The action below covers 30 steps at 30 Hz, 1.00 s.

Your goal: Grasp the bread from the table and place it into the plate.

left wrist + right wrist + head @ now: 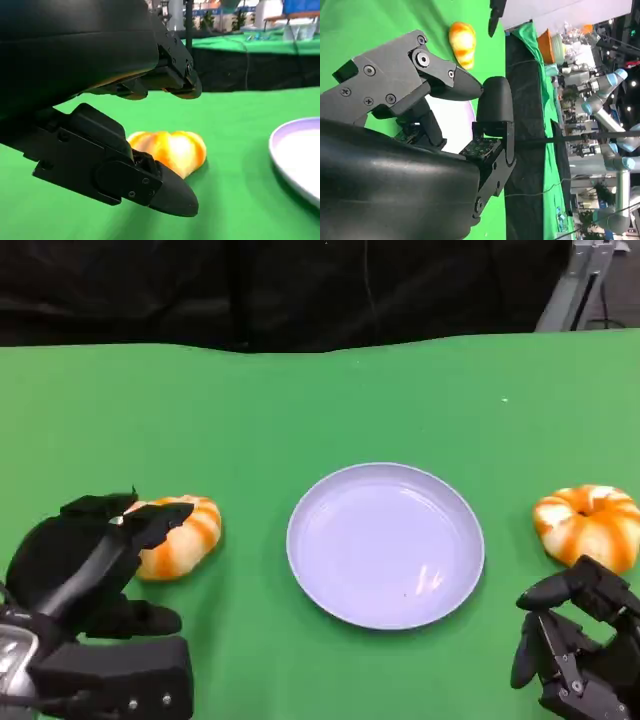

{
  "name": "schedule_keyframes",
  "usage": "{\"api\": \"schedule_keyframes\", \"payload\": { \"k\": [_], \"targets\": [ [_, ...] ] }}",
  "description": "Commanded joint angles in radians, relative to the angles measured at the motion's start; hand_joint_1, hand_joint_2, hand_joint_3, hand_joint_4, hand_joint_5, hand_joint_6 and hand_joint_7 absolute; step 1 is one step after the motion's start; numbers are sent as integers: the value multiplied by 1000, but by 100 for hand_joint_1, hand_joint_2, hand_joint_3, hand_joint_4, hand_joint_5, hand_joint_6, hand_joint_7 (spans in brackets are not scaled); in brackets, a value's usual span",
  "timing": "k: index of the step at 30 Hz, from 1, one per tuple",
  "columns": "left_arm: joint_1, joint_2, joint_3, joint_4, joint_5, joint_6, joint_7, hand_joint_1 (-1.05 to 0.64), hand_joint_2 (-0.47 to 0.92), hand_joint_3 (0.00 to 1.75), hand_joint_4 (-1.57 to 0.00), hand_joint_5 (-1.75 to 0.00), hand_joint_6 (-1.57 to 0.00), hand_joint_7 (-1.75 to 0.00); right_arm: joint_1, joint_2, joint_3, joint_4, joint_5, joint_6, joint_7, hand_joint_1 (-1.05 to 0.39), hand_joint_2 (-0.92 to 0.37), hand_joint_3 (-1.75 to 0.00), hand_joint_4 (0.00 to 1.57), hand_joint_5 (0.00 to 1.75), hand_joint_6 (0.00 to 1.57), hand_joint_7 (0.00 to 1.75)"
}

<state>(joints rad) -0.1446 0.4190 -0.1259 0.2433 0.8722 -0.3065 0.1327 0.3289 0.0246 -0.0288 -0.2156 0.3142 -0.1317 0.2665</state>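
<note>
The left hand (95, 560) has its fingers (170, 192) spread around the left bread (178, 538), not gripping yet. The right hand (575, 645) holds nothing, fingers nearly closed, near the right bread (590, 523). The plate (385, 544) sits mid-bench (300, 400), still without bread. I think the job has barely started.

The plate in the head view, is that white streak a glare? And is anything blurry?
Head view: yes, the plate carries a small glare streak near its front right. Left wrist view: the bread looks soft, and the close black fingers are sharp.
</note>
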Motion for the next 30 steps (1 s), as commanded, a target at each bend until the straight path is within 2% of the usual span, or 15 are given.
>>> {"api": "schedule_keyframes", "payload": {
  "k": [1, 9, 30],
  "targets": [
    [-64, 30, -50, 117, 4, 10, 55, -93, 92, 7, -40, -8, -49, 0, 6, -7, -3, -13, -4, -1, -6, -16, -61, -96, 84, 175, 76, 149],
    [-126, 34, -120, 237, -18, 14, 103, -91, 92, 9, -43, -6, -50, -1, 12, -4, -3, -18, -9, -4, -10, -17, -61, -97, 85, 175, 76, 150],
    [-170, 63, -150, 174, -71, 96, 31, -88, 92, 10, -40, -2, -48, 0, 12, -14, -11, -24, -10, 5, -6, -16, -61, -98, 85, 175, 76, 151]
  ]
}}
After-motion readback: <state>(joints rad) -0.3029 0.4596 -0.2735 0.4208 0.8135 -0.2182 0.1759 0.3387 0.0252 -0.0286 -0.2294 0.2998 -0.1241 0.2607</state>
